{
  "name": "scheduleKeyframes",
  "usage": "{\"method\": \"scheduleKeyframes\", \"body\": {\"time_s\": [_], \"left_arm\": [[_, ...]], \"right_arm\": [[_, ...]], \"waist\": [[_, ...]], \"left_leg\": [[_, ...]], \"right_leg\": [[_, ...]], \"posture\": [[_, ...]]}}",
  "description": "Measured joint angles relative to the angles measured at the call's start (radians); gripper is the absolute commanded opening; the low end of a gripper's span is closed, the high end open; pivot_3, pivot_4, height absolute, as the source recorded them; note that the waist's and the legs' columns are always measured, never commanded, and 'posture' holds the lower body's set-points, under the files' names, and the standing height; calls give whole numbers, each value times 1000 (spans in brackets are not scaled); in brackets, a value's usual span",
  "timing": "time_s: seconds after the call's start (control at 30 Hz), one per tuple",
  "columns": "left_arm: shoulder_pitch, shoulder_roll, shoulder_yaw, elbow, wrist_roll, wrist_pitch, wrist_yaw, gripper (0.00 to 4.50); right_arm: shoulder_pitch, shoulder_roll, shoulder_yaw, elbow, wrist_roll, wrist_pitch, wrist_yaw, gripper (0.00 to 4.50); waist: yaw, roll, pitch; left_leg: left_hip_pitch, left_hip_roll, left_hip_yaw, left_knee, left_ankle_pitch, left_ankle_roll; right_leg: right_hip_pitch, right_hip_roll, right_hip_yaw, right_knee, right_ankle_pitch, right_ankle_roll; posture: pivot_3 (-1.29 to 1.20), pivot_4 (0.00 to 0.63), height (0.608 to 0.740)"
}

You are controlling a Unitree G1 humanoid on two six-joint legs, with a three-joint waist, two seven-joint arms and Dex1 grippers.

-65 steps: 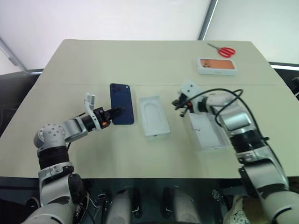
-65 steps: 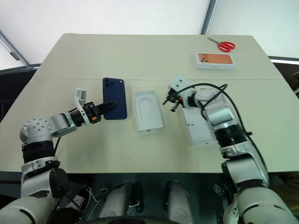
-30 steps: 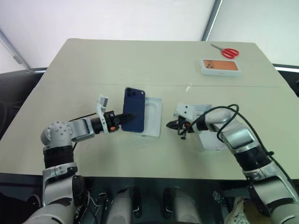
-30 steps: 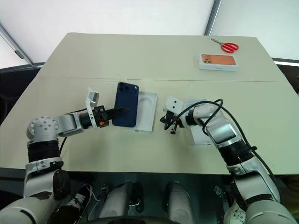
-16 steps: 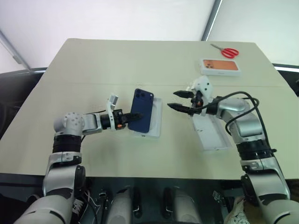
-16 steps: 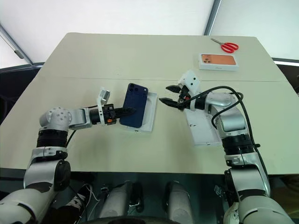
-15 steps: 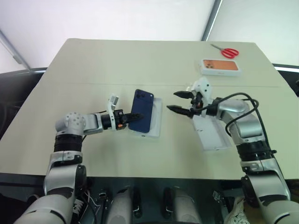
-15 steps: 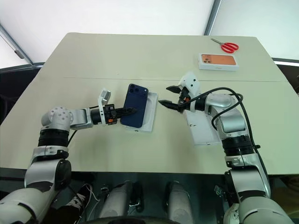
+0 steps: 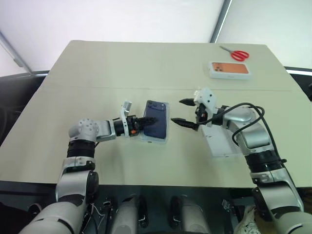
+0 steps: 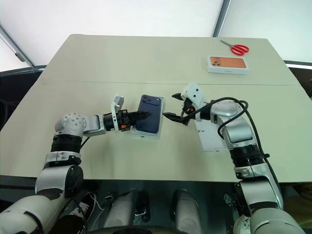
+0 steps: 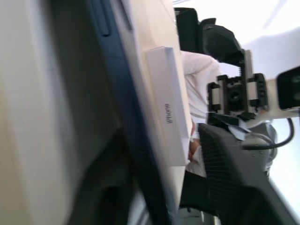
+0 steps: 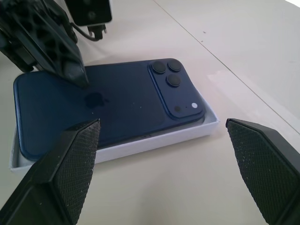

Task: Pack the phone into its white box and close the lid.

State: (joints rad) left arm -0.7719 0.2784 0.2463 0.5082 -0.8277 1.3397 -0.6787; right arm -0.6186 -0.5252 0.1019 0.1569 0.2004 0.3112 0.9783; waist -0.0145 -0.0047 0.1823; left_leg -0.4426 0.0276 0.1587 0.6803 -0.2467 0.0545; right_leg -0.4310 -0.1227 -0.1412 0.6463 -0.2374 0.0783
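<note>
The phone [image 12: 108,101] lies back-up in the white box [image 12: 154,140] near the middle of the tabletop [image 9: 146,63], but it does not look fully down yet: the long side at the left pincer seems to sit a bit high. The left pincer [image 10: 141,116] rests its fingers on the phone's back; they are slightly apart. The right pincer [image 9: 184,112] hovers just beside the box's other long side, its fingers spread wide and holding nothing. The lid [image 9: 222,142] lies flat on the tabletop under the right arm, near the box. To do this step well, the left pincer should press softly and evenly so the phone drops flat inside all four walls, without sliding the box. The right pincer could steady the box wall. The lid should wait until the phone sits level.
</note>
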Motion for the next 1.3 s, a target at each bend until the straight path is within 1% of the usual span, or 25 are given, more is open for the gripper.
{"method": "scheduleKeyframes", "body": {"time_s": [0.03, 0.07, 0.23, 0.5, 0.6, 0.8, 1.0, 1.13, 1.17, 1.23, 1.3], "left_arm": [[-1, 0, 3, -12, -7, 10, 1, 4248], [-2, -1, 4, -25, -12, 17, 1, 4433], [-2, 9, 1, -42, -10, 31, 5, 4433], [-8, 108, -2, -99, -1, 54, 7, 4433], [-4, 113, -4, -120, 1, 54, 6, 4433], [18, 127, -31, -168, 7, 61, 0, 4433], [18, 175, -27, -170, 15, 32, -18, 4433], [14, 206, -42, -164, 62, -44, -20, 4433], [13, 216, -50, -161, 84, -75, -18, 4201], [10, 221, -56, -141, 118, -116, -8, 3581], [9, 219, -66, -115, 151, -156, 5, 2561]], "right_arm": [[0, 0, 0, 2, -2, -7, -2, 4500], [0, 0, 1, 3, -4, -15, -5, 4500], [-2, 7, 2, 8, -10, -19, -9, 4500], [-7, 9, 9, 28, -26, -35, -11, 4500], [-9, 23, 14, 29, -31, -39, -11, 4500], [-20, 34, 16, 47, -37, -54, -9, 4500], [-31, 37, 24, 49, -40, -58, -8, 4500], [-31, 37, 31, 56, -40, -58, -6, 4500], [-31, 37, 31, 60, -40, -58, -5, 4240], [-31, 39, 31, 62, -39, -55, -9, 3617], [-29, 40, 35, 62, -44, -58, -13, 2575]], "waist": [[0, 0, 0], [0, 0, 0], [-1, 0, 0], [-2, 0, 0], [4, 0, 0], [-1, 0, 0], [0, 0, 0], [0, 0, 0], [-1, 0, 0], [-1, 0, 0], [0, 0, 0]], "left_leg": [[0, 0, 0, 0, 0, 0], [1, 0, 0, 0, 0, 0], [1, 0, 0, 0, 0, 0], [0, 0, 0, 0, 0, 0], [0, 0, 0, 0, 0, 0], [0, 0, 0, 0, 0, 0], [0, 0, 0, 0, 0, 0], [0, 0, 0, 0, 0, 0], [0, 0, 0, 0, 0, 0], [0, 0, 0, 0, 0, 0], [0, 0, 0, 0, 0, 0]], "right_leg": [[0, 0, 0, 0, 0, 0], [1, 0, 0, 0, 0, 0], [1, 0, 0, 0, 0, 0], [1, 1, 0, 0, 0, 0], [1, 1, 0, 0, 0, 0], [1, 1, 0, 0, 0, 0], [0, 1, 0, 0, 0, 0], [0, 1, 0, 0, 0, 0], [0, 1, 0, 0, 0, 0], [0, 1, 0, 0, 0, 0], [0, 1, 0, 0, 0, 0]], "posture": [[0, 150, 738], [0, 150, 738], [0, 150, 738], [0, 150, 738], [0, 150, 738], [0, 150, 738], [0, 150, 738], [0, 150, 738], [0, 150, 738], [0, 150, 738], [0, 150, 738]]}}
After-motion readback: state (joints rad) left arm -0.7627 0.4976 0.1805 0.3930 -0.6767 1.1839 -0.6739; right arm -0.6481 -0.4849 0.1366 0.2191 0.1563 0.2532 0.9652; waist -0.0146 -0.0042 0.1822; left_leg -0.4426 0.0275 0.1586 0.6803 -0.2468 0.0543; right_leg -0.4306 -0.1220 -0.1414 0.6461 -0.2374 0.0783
